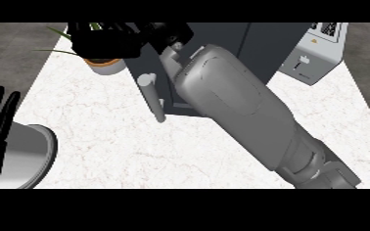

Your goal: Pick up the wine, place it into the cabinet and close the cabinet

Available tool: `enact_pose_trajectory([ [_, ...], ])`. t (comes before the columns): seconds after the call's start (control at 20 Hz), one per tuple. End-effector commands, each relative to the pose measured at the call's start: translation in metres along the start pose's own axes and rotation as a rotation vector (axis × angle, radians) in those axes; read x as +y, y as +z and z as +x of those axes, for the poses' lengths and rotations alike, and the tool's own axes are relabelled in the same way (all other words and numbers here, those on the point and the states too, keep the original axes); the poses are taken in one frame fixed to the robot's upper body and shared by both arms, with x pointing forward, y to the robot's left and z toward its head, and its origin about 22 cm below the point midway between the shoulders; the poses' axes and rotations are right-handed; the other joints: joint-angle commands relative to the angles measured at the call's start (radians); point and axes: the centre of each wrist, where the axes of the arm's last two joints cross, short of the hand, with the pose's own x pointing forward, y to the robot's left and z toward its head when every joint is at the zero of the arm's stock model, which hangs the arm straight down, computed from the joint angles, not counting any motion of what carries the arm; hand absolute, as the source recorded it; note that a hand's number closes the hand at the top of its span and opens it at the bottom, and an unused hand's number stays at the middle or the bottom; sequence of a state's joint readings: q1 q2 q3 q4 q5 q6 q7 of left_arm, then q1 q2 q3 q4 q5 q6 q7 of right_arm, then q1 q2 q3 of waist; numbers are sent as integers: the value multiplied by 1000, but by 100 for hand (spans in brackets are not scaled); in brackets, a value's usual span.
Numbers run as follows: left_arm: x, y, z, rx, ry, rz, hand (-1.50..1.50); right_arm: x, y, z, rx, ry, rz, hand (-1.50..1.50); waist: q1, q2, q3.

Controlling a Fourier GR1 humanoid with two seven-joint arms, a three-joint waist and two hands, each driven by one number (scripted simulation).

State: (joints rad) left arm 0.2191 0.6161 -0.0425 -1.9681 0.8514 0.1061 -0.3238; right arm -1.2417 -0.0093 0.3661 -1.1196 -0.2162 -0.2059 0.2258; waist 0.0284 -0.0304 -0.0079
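My right forearm (pixel 239 107) crosses the counter from the lower right up to the dark grey cabinet (pixel 253 44) at the top middle. My right hand (pixel 123 36) lies at the cabinet's upper left, fingers spread out to the left, just beyond the door's top edge. The cabinet door (pixel 148 68) stands ajar, seen edge-on, with its grey bar handle (pixel 153 98) pointing toward me. No wine bottle shows anywhere; the arm hides the cabinet's opening. My left hand (pixel 10 112) rests at the left edge, fingers up.
A potted plant (pixel 104 64) stands at the back left, partly behind my right hand. A white appliance (pixel 318 54) sits at the back right. The white marble counter (pixel 108 147) stretches across the front.
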Motion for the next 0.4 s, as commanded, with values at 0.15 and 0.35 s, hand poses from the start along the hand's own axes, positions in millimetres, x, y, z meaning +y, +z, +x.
enact_pose_trajectory([
  [0.15, 3, -3, 0, 14, 2, -13, -150, -60, 3, -51, 107, 114, -147, 150, -2, 44, 6],
  [0.35, -7, -4, -10, 2, 13, -9, -150, -58, -3, -39, 90, 117, -134, 150, -8, 42, 6],
])
